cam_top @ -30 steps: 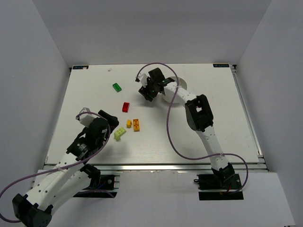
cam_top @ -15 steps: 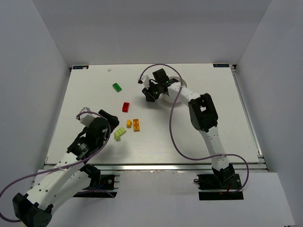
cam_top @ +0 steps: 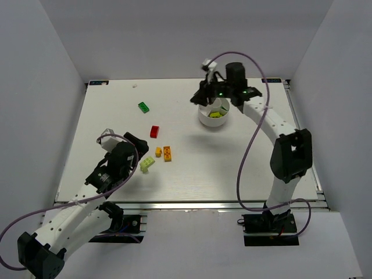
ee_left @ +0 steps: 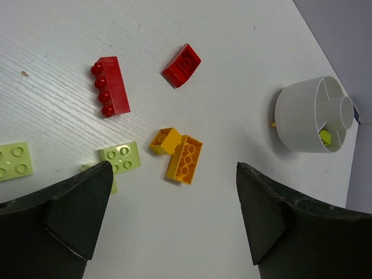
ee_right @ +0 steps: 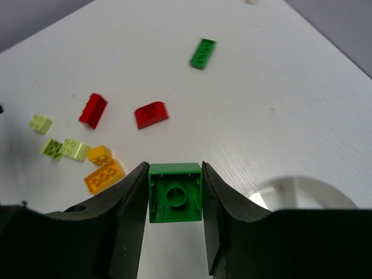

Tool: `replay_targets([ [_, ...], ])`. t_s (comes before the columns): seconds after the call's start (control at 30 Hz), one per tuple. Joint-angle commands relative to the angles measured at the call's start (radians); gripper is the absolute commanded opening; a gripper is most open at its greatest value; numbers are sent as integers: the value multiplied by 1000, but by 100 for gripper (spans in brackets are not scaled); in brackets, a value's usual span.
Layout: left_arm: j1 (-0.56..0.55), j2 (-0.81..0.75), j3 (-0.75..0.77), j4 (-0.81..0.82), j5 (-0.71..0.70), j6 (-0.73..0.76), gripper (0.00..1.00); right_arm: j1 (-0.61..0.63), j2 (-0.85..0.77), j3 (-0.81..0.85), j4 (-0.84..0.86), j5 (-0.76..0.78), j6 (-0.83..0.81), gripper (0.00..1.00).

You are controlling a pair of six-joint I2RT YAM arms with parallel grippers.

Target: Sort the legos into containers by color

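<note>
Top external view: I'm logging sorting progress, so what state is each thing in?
Right fingers: shut on dark green brick, held off the table.
Left fingers: open, empty.
White dish: upright, lime brick inside one section.
Loose bricks: lying on table, unsorted.

The dish [cam_top: 203, 120] stands on the table [cam_top: 261, 168] toward the back, right of the middle; one small brick [ee_left: 325, 138] lies in an outer section of it; the right gripper [ee_right: 174, 168] hangs above the dish near its rim, a held brick [ee_right: 175, 200] pinched between its fingers; all other bricks lie on the table well left of the dish; the farthest brick [cam_top: 143, 107] lies alone; the middle brick [cam_top: 154, 131] lies nearer, with a neighbour brick [ee_left: 109, 86] left of and before it; nearer still, two touching bricks [ee_left: 183, 160] lie side by side; the nearest brick [cam_top: 147, 164] lies just left of and before them.
</note>
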Motion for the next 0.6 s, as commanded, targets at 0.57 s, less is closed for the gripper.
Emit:
replay_targets([
  [0.57, 4, 54, 28, 74, 49, 25, 95, -359, 166, 78, 49, 57, 426, 0],
])
